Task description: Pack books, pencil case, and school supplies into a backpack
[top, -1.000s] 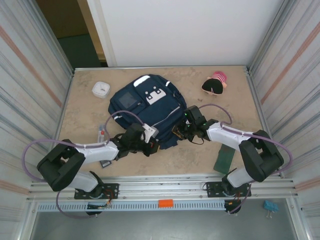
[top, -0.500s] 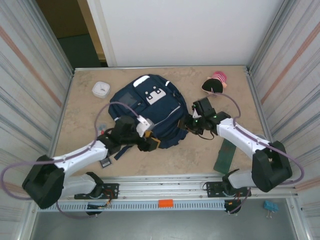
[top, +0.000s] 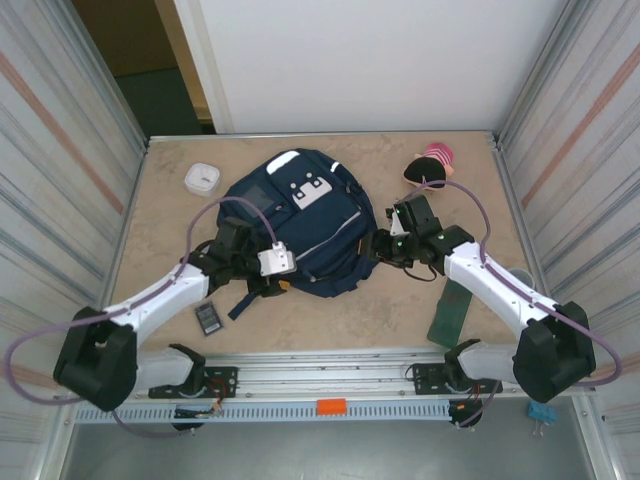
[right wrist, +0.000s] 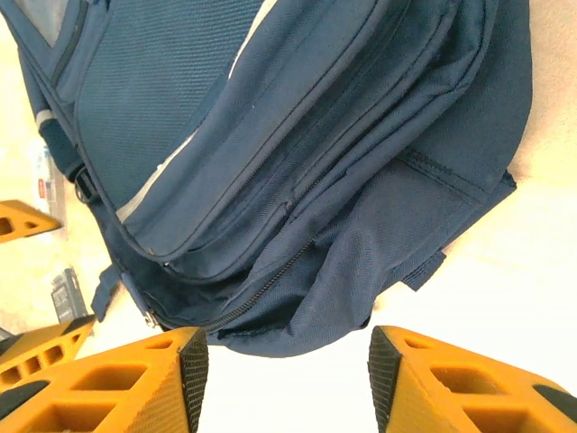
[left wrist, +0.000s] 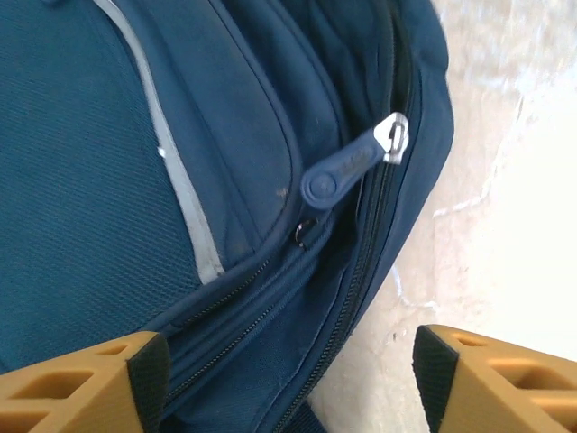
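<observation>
The navy backpack [top: 300,220] lies flat mid-table. My left gripper [top: 273,283] hovers open at its near-left edge. In the left wrist view my left gripper [left wrist: 288,370] spans a shut zipper seam, below a blue zipper pull [left wrist: 347,171]. At the pack's right edge my right gripper [top: 375,245] is open. In the right wrist view my right gripper [right wrist: 287,370] is empty, just short of the backpack [right wrist: 297,180]. A dark green book [top: 450,312] lies near right. The black rectangle [top: 208,317] sits near left. The pink and black pencil case [top: 430,168] is at the back right.
A small white box [top: 202,178] sits at the back left. Corrugated walls close in both sides of the table [top: 400,305], and a rail runs along its near edge. In the right wrist view a small white slab [right wrist: 42,180] lies past the backpack's left edge.
Both grippers have opened and let go of the backpack's near edge. The left arm swung left and back, the right arm drew back to the right. The backpack's opening has settled flat.
</observation>
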### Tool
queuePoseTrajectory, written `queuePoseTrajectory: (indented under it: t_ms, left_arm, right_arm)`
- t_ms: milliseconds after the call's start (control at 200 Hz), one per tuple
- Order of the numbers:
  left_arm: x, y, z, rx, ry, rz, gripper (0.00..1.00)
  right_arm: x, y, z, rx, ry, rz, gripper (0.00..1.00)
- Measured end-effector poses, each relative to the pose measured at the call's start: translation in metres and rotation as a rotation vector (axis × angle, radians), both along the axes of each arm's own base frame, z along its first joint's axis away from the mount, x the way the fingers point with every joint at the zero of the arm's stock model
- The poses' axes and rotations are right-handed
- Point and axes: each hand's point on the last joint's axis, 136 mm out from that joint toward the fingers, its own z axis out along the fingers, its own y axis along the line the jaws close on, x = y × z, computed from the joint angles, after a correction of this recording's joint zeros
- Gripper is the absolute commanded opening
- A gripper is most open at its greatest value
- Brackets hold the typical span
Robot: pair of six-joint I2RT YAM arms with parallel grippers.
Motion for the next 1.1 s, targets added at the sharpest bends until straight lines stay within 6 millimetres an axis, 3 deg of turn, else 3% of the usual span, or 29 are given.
queuePoseTrajectory:
  t_ms: [185, 321, 391, 476, 616, 777, 927, 1102]
  left_arm:
    - [0.002, -0.001, -0.030, 0.066, 0.028, -0.065, 0.59]
    - [0.003, -0.003, -0.038, 0.079, 0.027, -0.085, 0.31]
    - [0.002, -0.006, -0.037, 0.076, 0.023, -0.091, 0.11]
    - [0.001, -0.012, -0.034, 0.068, 0.015, -0.097, 0.00]
    - [-0.006, -0.026, -0.018, -0.003, -0.017, -0.087, 0.00]
    - [-0.019, -0.041, -0.002, -0.104, -0.051, -0.066, 0.00]
    - [-0.021, -0.045, 0.002, -0.176, -0.032, -0.025, 0.00]
    - [-0.020, -0.047, 0.004, -0.234, -0.009, 0.018, 0.00]
  right_arm:
    - [-0.001, 0.009, 0.003, 0.012, -0.020, 0.025, 0.52]
    - [-0.001, 0.011, 0.004, 0.016, -0.027, 0.030, 0.52]
    - [0.000, 0.012, 0.005, 0.019, -0.033, 0.030, 0.52]
    - [0.000, 0.014, 0.007, 0.025, -0.041, 0.036, 0.52]
    - [-0.008, 0.026, 0.008, 0.022, -0.044, 0.088, 0.52]
    - [-0.012, 0.054, 0.013, -0.007, -0.060, 0.194, 0.55]
    - [-0.008, 0.086, 0.017, -0.037, -0.084, 0.300, 0.57]
    - [-0.014, 0.111, 0.007, -0.080, -0.091, 0.415, 0.58]
